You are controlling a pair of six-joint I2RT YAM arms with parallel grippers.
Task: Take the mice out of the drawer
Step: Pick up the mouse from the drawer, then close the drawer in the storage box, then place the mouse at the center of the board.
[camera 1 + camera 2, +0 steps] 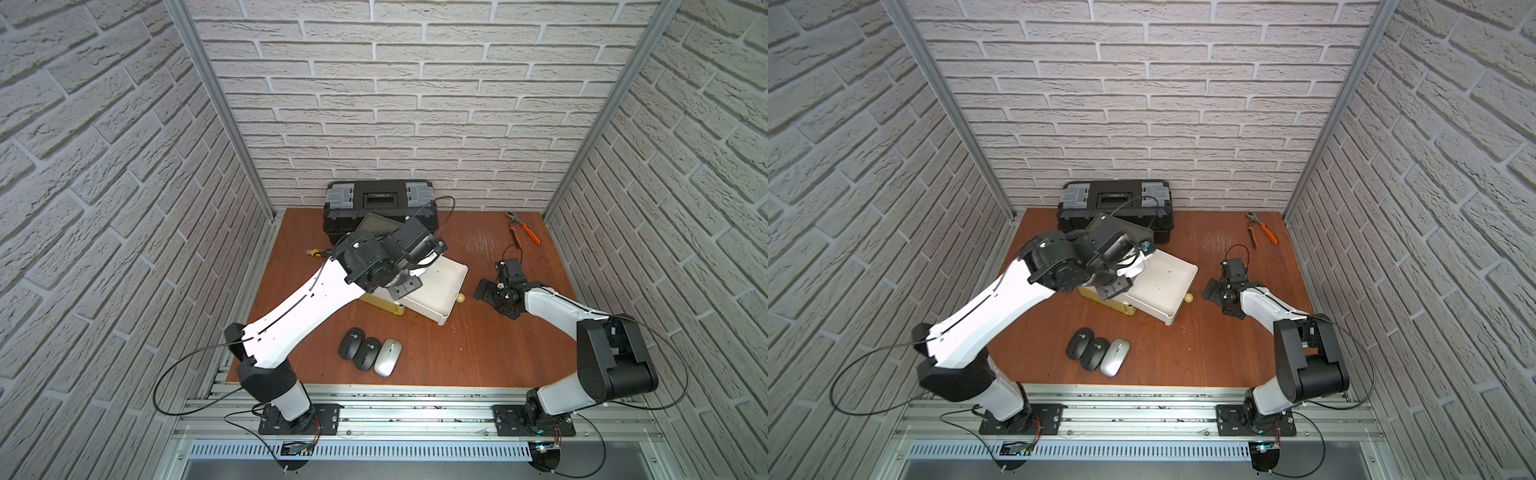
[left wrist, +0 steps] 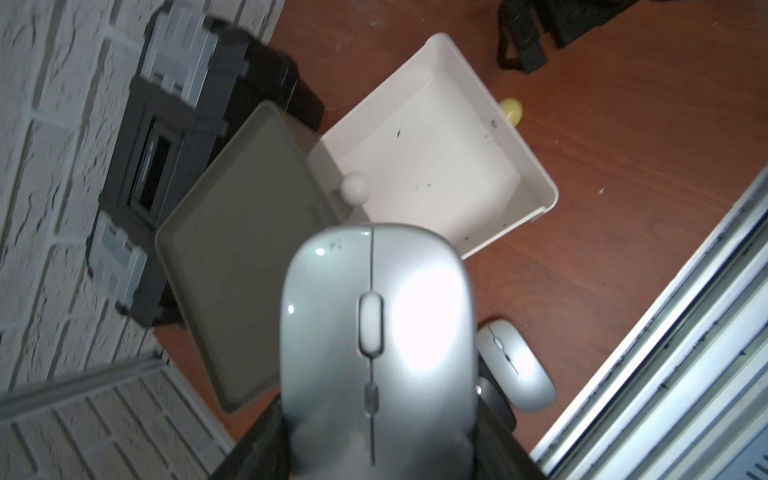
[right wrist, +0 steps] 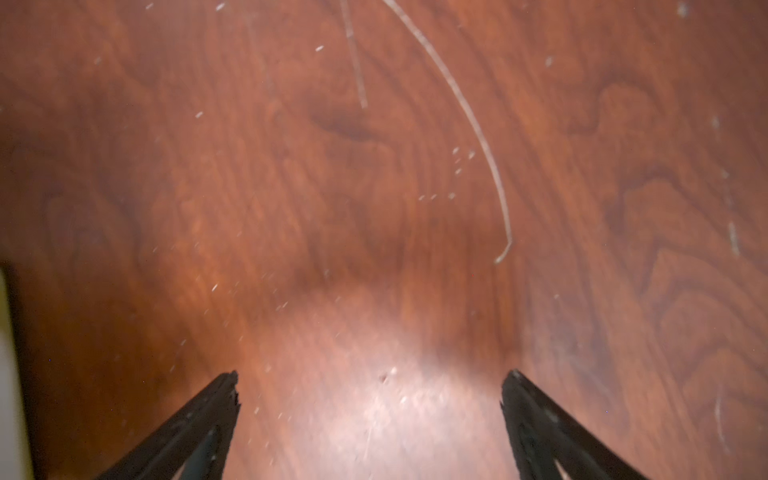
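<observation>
the left gripper (image 2: 376,451) pinches a silver mouse (image 2: 376,316) by its sides, jaws pressed against the shell. the mouse is held in the air above the white drawer (image 2: 436,166), touching none of its walls. in both top views the arm's wrist hides this grip.

three other mice lie in a row on the wooden table (image 1: 478,357), on the robot's side of the drawer and well apart from it: a black mouse (image 1: 351,343), a second black mouse (image 1: 367,353) just beside it, and a second silver mouse (image 1: 387,356).

right of the drawer, the right gripper (image 3: 370,374) has its jaws spread wide, with only table wood between them. a black toolbox (image 1: 380,203) sits behind the drawer, by the wall.
</observation>
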